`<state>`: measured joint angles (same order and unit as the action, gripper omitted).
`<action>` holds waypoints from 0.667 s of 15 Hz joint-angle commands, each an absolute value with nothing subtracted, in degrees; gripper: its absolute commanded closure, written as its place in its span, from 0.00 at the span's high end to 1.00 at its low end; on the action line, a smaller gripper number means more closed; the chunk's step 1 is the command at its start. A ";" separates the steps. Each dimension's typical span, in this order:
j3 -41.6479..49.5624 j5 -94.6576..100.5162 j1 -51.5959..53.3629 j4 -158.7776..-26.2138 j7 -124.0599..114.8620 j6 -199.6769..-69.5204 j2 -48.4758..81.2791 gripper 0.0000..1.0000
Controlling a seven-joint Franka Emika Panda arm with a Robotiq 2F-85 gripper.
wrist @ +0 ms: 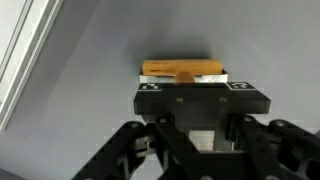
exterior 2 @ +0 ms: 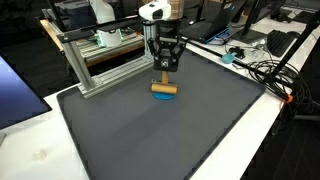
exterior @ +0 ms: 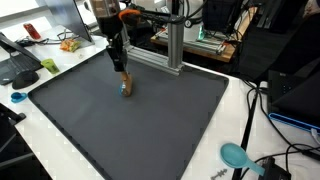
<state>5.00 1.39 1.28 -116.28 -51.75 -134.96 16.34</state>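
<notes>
A dark mat (exterior 2: pixel 170 130) covered the white table (exterior 2: pixel 35 150) beneath the claw (exterior 2: pixel 165 61). Just behind it stood a metal frame (exterior 2: pixel 100 60). Farther off were cluttered desks (exterior 2: pixel 250 25) and loose cables (exterior 2: pixel 275 75).

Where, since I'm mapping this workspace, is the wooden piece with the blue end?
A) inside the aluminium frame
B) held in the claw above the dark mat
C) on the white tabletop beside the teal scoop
B: both exterior views show the wooden piece held in the claw, above the dark mat.
</notes>
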 commanded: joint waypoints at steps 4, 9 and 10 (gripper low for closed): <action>3.63 -6.24 -0.46 -116.20 -46.50 -137.53 18.91 0.23; 3.53 -9.19 -0.26 -116.13 -42.07 -137.52 20.29 0.23; 3.69 -8.94 -0.12 -115.99 -41.80 -137.76 20.53 0.23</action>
